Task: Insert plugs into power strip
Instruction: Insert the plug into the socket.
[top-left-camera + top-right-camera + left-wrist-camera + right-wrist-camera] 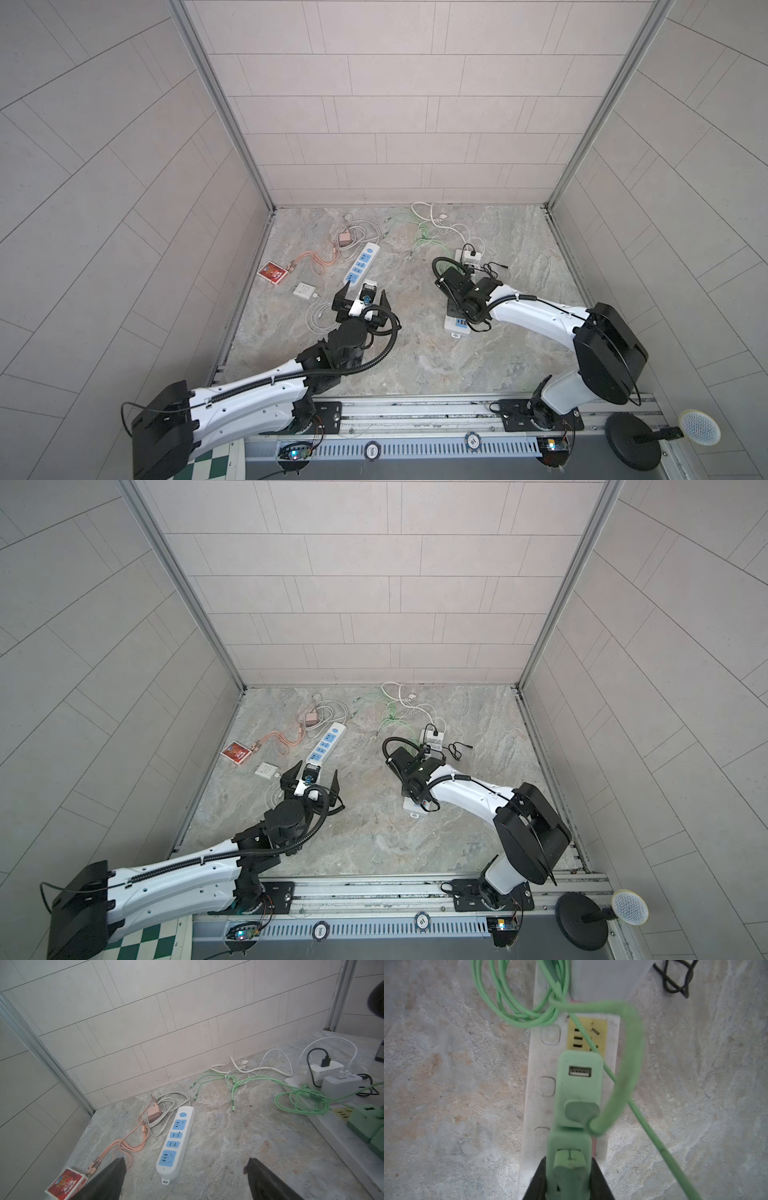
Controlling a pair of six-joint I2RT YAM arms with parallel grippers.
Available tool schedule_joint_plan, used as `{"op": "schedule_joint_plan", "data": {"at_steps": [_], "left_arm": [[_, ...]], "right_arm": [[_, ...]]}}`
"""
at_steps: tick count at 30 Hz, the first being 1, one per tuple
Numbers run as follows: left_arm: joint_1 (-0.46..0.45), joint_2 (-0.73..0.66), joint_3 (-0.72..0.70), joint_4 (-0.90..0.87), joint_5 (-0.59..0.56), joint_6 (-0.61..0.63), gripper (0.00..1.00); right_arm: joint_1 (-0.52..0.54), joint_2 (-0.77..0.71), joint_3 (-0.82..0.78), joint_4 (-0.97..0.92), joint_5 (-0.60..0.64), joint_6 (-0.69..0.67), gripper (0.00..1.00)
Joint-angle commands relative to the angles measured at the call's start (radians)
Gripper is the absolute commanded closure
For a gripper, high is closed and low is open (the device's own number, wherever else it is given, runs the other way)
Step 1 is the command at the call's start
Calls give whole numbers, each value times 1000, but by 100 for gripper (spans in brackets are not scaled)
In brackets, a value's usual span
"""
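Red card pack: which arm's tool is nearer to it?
Left. The left tool hangs open near the blue-socket power strip, close to the red card pack. The right tool is across the table, shut on a mint green plug.

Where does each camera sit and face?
Top views: overhead, looking down on the table; left arm and right arm show, left end effector open.
Left wrist: on the left arm, facing the back wall over the blue power strip; fingertips show.
Right wrist: looking straight down; right end effector grips the mint green plug over the white power strip.
Shared: top and left wrist views both show the blue power strip.
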Motion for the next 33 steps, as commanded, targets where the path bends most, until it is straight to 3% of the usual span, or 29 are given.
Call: {"op": "schedule_joint_plan", "data": {"at_steps": [1,12,15,20,23,33], "left_arm": [[44,5,38,-111,-49,-81,3],[289,67,146,-310,0,-252,0],[374,142,207,-330,85,-251,0],[449,291,301,-306,129,-226,0],[509,371,368,-326,225,-255,0],[650,684,648,-552,406,-263,0]], "right_arm": [[-48,114,-53,-16,-89,-48,100],[-298,43,-66,-47,-106,-200,100],[-367,32,-66,-54,-104,-242,100],[-456,27,-55,-62,-99,-291,100],[-505,44,-41,-65,-107,-320,100],[-599,53,-24,-70,-155,-374,100]]}}
